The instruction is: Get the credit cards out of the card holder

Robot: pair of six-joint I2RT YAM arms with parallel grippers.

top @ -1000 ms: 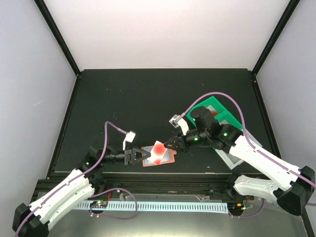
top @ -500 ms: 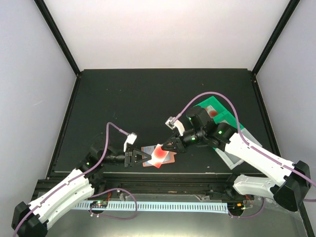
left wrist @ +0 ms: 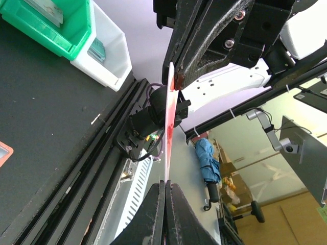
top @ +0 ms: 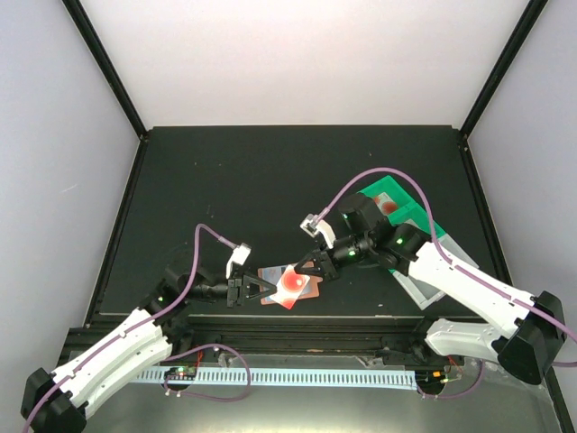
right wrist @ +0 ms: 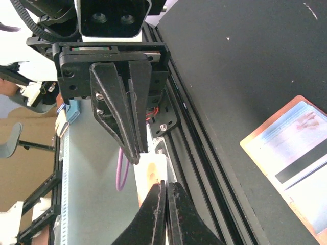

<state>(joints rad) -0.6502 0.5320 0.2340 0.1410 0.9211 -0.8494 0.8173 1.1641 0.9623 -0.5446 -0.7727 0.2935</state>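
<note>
Got left pincer [left wrist: 165,186] and right pincer [right wrist: 164,186] both pinched shut on one thin card [right wrist: 152,171], so I'd release left first, then carry it right, away from the holder [right wrist: 246,146].

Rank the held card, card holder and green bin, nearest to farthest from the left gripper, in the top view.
1. Held card: clamped by the left gripper.
2. Card holder: lying just beneath.
3. Green bin: far right, rear.
</note>
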